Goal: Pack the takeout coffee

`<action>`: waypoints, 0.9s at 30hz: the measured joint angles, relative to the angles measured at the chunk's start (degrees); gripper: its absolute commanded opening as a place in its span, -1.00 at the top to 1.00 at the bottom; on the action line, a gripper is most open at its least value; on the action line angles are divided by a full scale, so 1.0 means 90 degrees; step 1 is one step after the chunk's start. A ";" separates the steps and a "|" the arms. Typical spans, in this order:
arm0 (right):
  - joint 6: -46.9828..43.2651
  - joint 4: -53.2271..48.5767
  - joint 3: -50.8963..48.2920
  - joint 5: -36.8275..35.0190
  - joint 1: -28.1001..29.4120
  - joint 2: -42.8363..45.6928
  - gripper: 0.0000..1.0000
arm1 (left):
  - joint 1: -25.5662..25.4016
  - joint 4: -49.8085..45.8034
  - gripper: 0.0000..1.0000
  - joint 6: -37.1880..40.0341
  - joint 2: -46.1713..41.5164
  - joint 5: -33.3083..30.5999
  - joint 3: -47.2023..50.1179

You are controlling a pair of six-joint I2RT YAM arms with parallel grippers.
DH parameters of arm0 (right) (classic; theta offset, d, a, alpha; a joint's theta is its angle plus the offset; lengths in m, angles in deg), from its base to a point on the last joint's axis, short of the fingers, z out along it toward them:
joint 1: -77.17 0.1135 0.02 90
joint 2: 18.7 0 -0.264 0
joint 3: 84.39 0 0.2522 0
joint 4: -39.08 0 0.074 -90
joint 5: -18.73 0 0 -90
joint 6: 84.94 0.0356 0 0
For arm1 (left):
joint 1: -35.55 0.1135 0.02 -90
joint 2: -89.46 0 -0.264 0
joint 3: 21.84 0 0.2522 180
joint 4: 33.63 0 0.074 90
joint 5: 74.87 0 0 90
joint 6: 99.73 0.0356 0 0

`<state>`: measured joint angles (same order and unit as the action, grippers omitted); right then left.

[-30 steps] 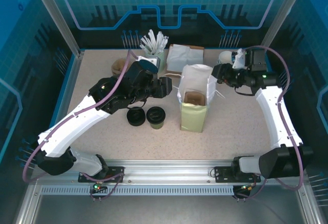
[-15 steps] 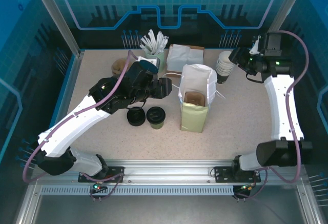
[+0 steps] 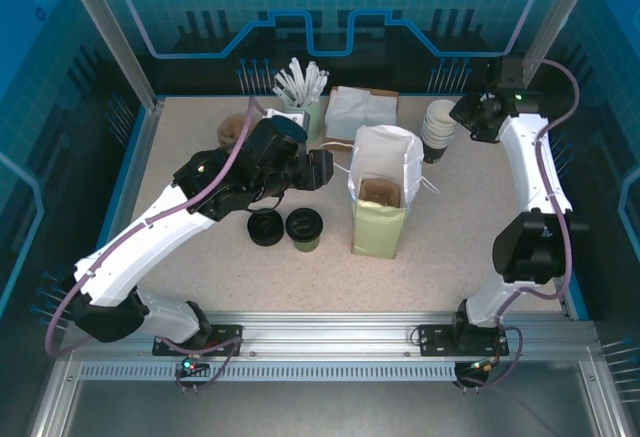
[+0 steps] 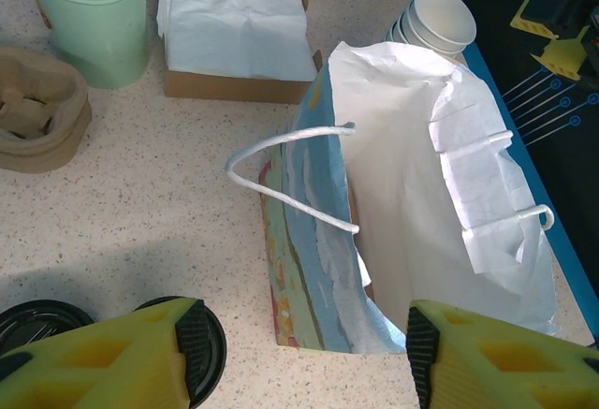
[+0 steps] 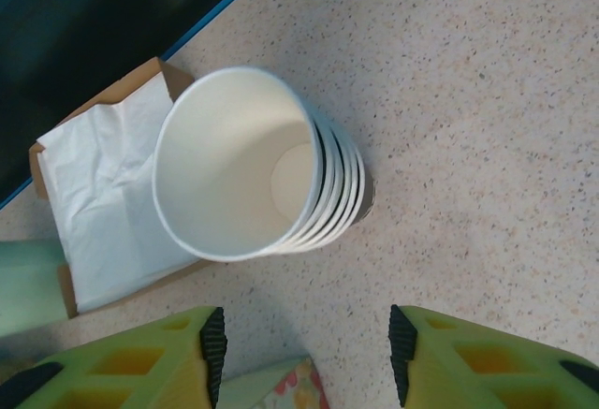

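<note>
Two takeout coffee cups with black lids [image 3: 265, 227] [image 3: 305, 226] stand on the table left of an open paper bag [image 3: 381, 192] with white string handles. Something brown sits inside the bag. My left gripper [image 3: 324, 169] hovers open and empty just left of the bag's mouth. In the left wrist view the bag [image 4: 393, 194] lies ahead of the left gripper [image 4: 304, 357], with one black lid [image 4: 213, 357] by the left finger. My right gripper [image 3: 467, 117] hangs open and empty beside a stack of white paper cups [image 3: 438, 125]. That stack [image 5: 248, 180] sits just ahead of the right gripper [image 5: 304, 353].
A green holder of white stirrers [image 3: 300, 105] and a box of napkins [image 3: 362, 112] stand at the back. A brown pulp cup carrier [image 3: 235, 129] lies at the back left. The blue table rim [image 3: 560, 157] runs close behind the right arm.
The right arm has pulled back from the bag's right side toward the far right corner, bringing its gripper over by the cup stack. The left arm has stayed put.
</note>
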<state>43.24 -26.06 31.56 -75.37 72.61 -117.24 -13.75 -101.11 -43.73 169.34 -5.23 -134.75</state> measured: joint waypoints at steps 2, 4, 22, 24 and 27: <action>0.0000 -0.0002 0.0153 -0.0032 0.0000 -0.0199 0.04 | 0.0017 0.0002 -0.22 0.0005 0.0012 0.0000 0.0000; -0.0002 0.0000 0.0287 -0.0049 0.0000 -0.0406 0.07 | 0.0039 0.0005 -0.22 0.0010 0.0051 0.0002 0.0000; -0.0029 -0.0032 0.0867 -0.0046 -0.0002 -0.1222 0.21 | 0.0121 0.0007 -0.22 0.0124 0.0335 0.0075 0.0000; -0.0032 -0.0034 0.0911 -0.0046 0.0000 -0.1222 0.21 | 0.0134 0.0007 -0.23 0.0124 0.0335 0.0075 0.0000; -0.0053 -0.0061 0.0935 -0.0027 -0.0002 -0.1222 0.19 | 0.0148 0.0005 -0.23 0.0124 0.0335 0.0070 0.0000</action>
<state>42.75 -26.61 39.97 -75.61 72.59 -128.23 -12.41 -101.06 -42.62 172.36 -4.59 -134.75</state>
